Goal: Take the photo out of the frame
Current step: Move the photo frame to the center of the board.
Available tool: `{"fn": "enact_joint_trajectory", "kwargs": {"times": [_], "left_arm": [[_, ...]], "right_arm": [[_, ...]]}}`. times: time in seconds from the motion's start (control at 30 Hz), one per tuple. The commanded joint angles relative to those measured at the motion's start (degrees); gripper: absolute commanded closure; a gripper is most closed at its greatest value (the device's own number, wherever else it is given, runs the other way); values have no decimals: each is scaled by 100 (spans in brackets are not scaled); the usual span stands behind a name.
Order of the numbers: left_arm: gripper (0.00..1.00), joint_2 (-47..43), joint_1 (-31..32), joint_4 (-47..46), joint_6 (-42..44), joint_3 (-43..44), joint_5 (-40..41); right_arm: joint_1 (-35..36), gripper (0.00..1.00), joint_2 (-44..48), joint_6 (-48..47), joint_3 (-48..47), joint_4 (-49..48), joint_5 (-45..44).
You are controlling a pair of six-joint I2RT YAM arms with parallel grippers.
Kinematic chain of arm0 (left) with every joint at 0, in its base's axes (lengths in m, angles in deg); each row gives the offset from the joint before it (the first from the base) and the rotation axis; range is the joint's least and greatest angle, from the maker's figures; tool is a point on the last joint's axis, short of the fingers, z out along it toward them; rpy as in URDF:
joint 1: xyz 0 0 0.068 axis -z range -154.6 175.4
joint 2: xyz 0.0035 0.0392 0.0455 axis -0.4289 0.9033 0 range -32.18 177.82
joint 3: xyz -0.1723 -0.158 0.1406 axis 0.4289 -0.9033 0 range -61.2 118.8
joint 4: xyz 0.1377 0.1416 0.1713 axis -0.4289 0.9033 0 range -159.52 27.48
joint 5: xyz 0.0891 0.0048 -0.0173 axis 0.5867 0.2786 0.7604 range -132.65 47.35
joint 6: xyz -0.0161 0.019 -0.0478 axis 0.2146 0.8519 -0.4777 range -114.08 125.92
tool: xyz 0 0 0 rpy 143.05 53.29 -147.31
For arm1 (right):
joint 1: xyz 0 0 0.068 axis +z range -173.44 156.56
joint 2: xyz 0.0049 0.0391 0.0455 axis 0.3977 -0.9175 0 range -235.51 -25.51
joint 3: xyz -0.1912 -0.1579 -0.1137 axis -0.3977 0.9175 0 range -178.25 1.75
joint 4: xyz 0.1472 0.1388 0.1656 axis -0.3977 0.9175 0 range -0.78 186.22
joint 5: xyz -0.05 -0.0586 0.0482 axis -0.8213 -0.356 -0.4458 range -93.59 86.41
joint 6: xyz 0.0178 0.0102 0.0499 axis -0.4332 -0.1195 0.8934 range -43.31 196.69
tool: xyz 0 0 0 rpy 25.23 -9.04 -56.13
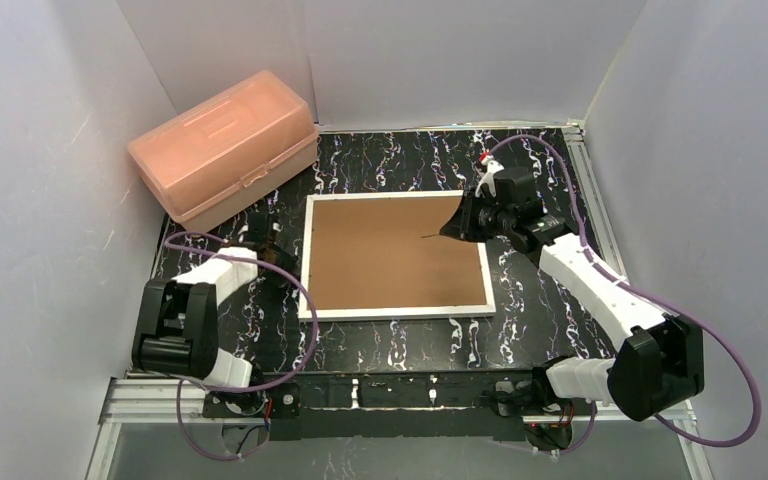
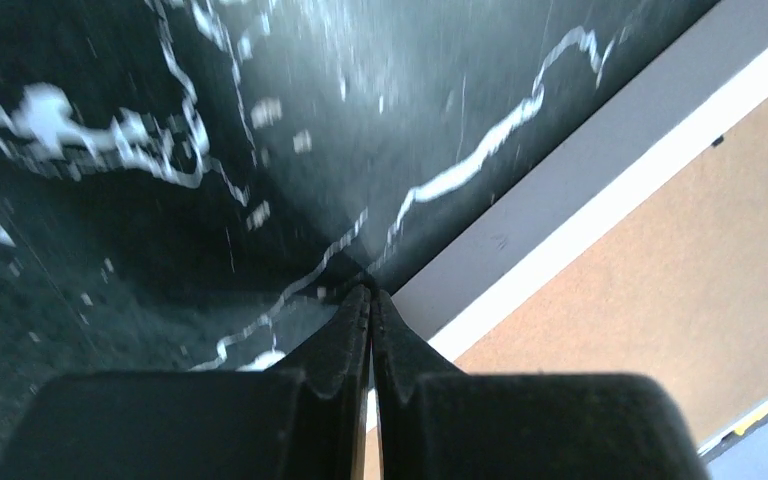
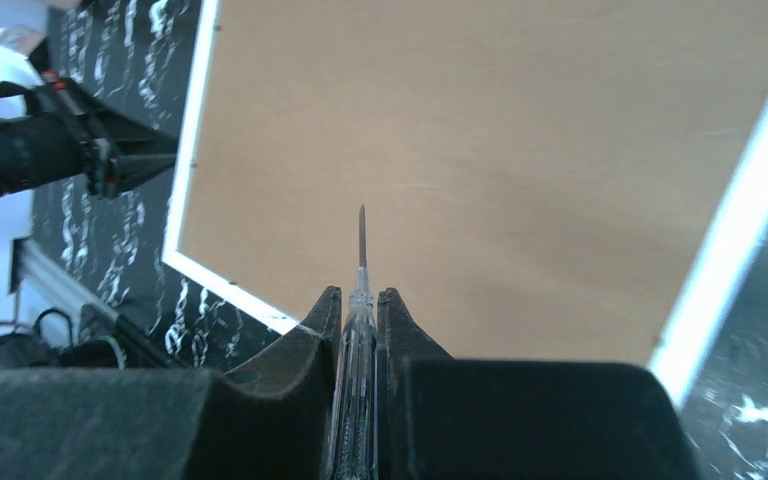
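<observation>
Top view
Surface: a black table [image 1: 380,340] with white marbled veins; a metal rail [image 1: 160,395] runs along its near edge.
Room: plain pale walls [image 1: 50,150] close the table in on the left, back and right.
Box: a pink plastic box [image 1: 222,145] stands at the far left corner, tilted against the walls.
Frame: the frame [image 1: 395,313] lies flat at mid-table, back side up, its brown backing board [image 1: 385,255] inside a thin white border.
Photo: not visible in any view; only the back of the frame shows.
Left gripper: the left gripper [image 1: 278,245] sits low, just beside the frame's left edge.
Right gripper: the right gripper [image 1: 450,228] is over the frame's far right corner, with a thin tool [image 1: 435,234] pointing inward across the board.

Left wrist view
Left gripper [image 2: 370,295]: the fingers are pressed together with nothing between them.
Position: the tips are over the table [image 2: 110,250], just beside the white border of the frame [image 2: 600,200]; contact with the surface cannot be told.
Board [image 2: 680,300]: brown, matte, bare.

Right wrist view
Right gripper [image 3: 361,300]: closed narrowly on the clear handle of the tool [image 3: 362,250], whose dark metal shaft sticks out past the fingertips.
Tool tip: over the backing board [image 3: 510,150]; whether it touches cannot be told.
Frame [image 3: 730,250]: the white border shows on both sides of the board.
Left gripper [image 3: 165,152]: visible across the frame, its tip near the border, above the table [image 3: 130,240].
</observation>
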Motion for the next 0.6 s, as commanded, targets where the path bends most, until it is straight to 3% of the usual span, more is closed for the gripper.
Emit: {"fn": "enact_joint_trajectory", "kwargs": {"times": [0.0, 0.17, 0.43, 0.57], "left_arm": [[100, -279, 646, 435, -601, -491, -138], [100, -440, 944, 299, -610, -704, -135], [99, -1194, 1054, 1021, 914, -410, 634], [91, -1703, 1031, 657, 1604, -633, 206]], "right_arm": [[-21, 99, 20, 279, 392, -1112, 1242], [-7, 99, -278, 708, 860, -1996, 1919], [426, 99, -695, 1080, 1158, -3058, 1843], [884, 99, -973, 1165, 1064, -3377, 1583]]}}
